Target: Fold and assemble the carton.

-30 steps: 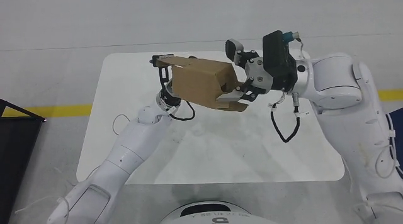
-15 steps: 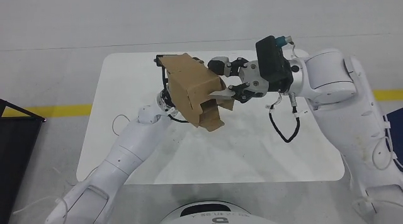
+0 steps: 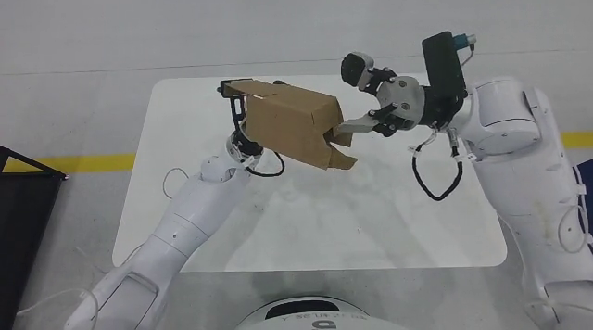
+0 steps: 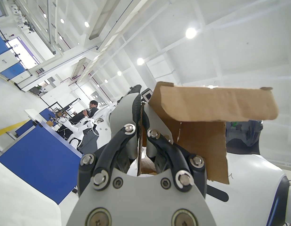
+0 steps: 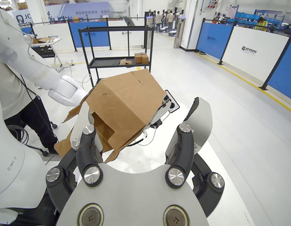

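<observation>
While my left gripper [image 4: 140,109] clamped the cardboard carton [image 3: 292,126] by one wall above the white table [image 3: 417,228], my right gripper [image 3: 361,98] stood spread at its open end: body squared, end flaps [image 3: 338,149] seemingly not yet closed.

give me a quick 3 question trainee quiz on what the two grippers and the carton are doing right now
1. True or false: the left gripper is shut on a cardboard edge of the carton.
2. Pick one. The right gripper is:
A. open, with one finger at the carton's open end
B. shut on the carton
C. shut and holding nothing
3. Short answer: are the end flaps facing the right gripper folded shut or hanging open?

Key: 1 true; 2 A; 3 hanging open.
</observation>
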Robot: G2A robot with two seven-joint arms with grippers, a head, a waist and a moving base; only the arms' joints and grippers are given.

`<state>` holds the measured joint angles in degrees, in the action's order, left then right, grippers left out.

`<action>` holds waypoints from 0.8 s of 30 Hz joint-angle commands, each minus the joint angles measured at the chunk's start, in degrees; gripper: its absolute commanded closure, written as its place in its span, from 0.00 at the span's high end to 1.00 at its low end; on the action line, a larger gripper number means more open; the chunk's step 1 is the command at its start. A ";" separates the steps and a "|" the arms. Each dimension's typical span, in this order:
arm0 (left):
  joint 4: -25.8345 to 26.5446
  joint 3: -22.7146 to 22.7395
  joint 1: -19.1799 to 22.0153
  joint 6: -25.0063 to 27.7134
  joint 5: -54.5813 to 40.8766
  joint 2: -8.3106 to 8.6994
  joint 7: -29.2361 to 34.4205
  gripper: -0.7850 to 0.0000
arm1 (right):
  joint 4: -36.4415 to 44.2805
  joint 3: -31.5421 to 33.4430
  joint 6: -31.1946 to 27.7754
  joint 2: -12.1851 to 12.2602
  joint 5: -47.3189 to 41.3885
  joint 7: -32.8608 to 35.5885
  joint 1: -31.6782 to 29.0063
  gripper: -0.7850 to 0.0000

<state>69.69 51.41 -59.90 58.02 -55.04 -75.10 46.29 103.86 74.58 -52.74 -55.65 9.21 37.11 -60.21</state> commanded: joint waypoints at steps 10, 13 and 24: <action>0.26 -0.05 -0.15 -0.02 -2.22 0.02 0.03 0.00 | 1.00 2.42 5.04 0.82 7.71 0.95 -5.51 0.91; -0.28 -0.68 -0.05 -0.02 -2.63 -0.15 0.03 0.00 | 4.00 1.13 6.04 0.69 8.54 0.37 -5.42 0.92; -1.22 -2.18 0.55 -0.22 -2.29 -0.44 0.23 0.00 | 5.38 -3.97 10.42 0.07 11.94 0.54 -2.07 0.84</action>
<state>68.44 49.26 -59.31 57.73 -57.38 -75.57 46.59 109.22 71.16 -42.73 -55.51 20.71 37.65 -62.55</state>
